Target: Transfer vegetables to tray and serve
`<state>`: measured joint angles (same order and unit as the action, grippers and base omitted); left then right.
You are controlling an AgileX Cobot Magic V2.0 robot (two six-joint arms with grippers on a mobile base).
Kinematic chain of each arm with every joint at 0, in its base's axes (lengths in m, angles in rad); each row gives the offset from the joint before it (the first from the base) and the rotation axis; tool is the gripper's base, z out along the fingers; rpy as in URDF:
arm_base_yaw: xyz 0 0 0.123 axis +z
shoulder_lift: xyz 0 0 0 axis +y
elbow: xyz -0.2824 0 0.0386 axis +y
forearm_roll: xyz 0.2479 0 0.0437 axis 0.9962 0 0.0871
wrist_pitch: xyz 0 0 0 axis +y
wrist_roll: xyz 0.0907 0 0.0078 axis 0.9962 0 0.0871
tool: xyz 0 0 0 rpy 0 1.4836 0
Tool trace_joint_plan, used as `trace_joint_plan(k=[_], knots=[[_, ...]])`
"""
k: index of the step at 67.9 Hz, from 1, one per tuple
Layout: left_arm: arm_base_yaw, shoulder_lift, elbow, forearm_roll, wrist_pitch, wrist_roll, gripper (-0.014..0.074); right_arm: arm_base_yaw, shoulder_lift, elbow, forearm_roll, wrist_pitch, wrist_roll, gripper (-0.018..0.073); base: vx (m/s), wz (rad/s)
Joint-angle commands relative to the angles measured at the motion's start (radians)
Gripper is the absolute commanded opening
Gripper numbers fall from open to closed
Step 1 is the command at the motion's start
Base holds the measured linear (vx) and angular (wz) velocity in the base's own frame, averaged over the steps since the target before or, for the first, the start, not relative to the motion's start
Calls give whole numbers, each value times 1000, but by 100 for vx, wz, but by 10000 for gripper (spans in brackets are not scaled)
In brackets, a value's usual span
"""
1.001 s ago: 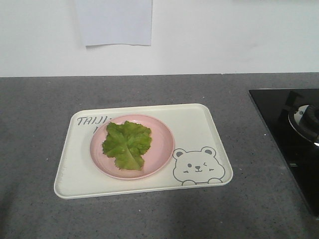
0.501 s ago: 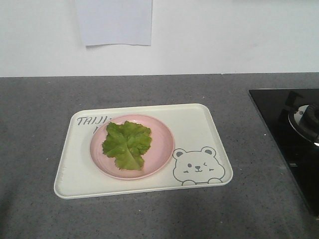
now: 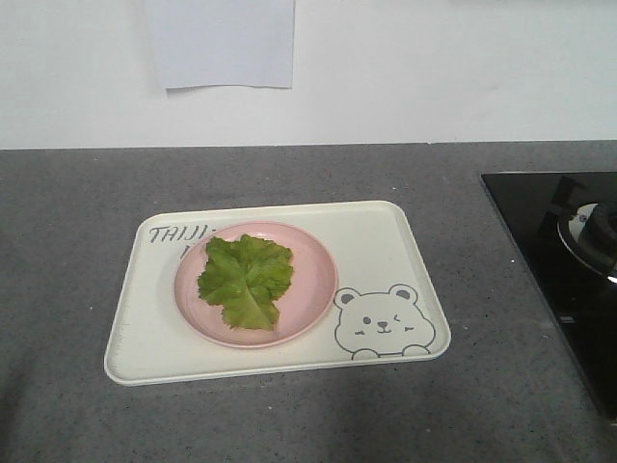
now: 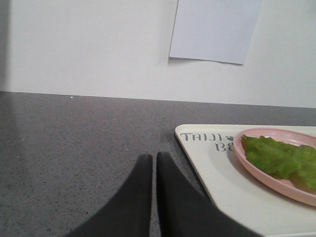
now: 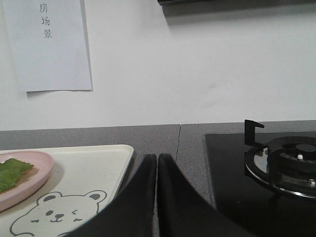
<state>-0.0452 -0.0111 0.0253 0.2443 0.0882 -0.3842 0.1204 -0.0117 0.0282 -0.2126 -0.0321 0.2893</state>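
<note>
Vegetables: one bright green lettuce leaf [image 3: 246,281], crinkled edges, pale central rib running toward its near end. Lies flat, smaller than the dish under it.
Plate: round pink plastic plate [image 3: 313,289], leaf sits in its middle, wholly inside the rim.
Tray: cream rectangular plastic tray with rounded corners [image 3: 386,241], grey "TAIJI" lettering at its far-left corner partly covered by the plate, winking bear face drawn at the near-right corner. Plate stands on the tray's left half.
Counter: dark grey speckled countertop [image 3: 77,212], tray rests flat on it, slightly skewed.
Hob: black glass gas hob [image 3: 545,241] at the right edge, burner ring on it, well apart from the tray.
Wall: white, with a white paper sheet [image 3: 224,43] stuck above the tray; right wrist view shows Chinese characters on it.
Left gripper [image 4: 153,160]: black fingers pressed together, nothing between them. Tips well above the counter and short of the tray, not touching it. Leaf is ahead and to the right of the tips, apart from them.
Right gripper [image 5: 157,160]: black fingers closed against each other, holding nothing. Tips sit high, short of the counter strip between the tray's right edge and the hob. Leaf is off to the left, past the bear drawing, well apart.
Front view: neither gripper shows.
</note>
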Motion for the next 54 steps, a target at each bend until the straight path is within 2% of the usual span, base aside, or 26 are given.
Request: trace_joint_plan(k=[1,54], knots=[[0,-15,22,-6,-69,-10,-6,-6,-6,15,-10,-81,1,-3,0,0],[0,-15,22,-6,-69,-10,-6,-6,-6,15,-10,-81,1,-3,0,0]])
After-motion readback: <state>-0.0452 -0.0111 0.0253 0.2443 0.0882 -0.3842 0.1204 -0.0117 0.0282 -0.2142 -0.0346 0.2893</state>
